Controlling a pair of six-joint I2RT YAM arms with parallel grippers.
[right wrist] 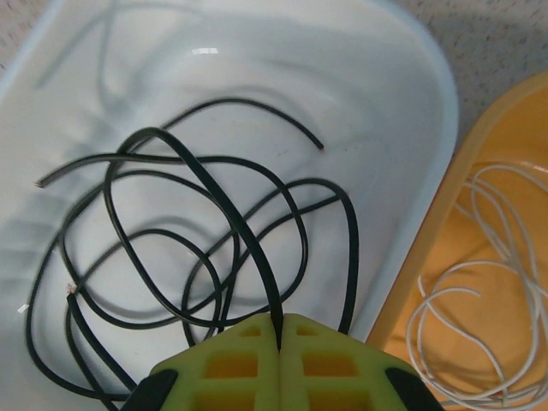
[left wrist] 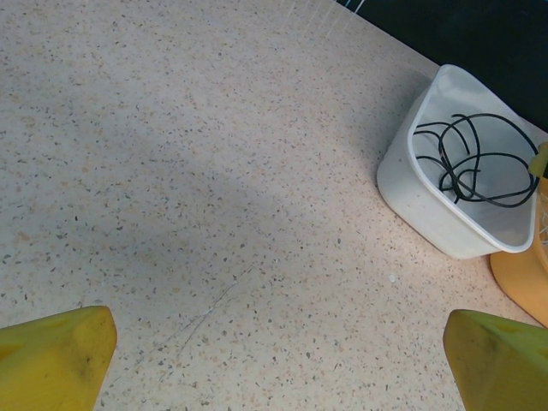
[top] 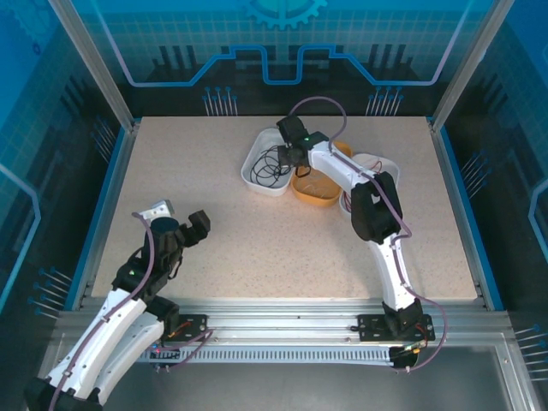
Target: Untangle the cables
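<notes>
Within white tub (right wrist: 411,103), fingers (right wrist: 184,370) pinch black cable (right wrist: 224,208); orange tub (right wrist: 479,145) alongside.

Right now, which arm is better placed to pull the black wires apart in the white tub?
Right. The right fingers are shut on a black wire over the white tub. The left fingers stand open above the table, well away from the tub.
</notes>
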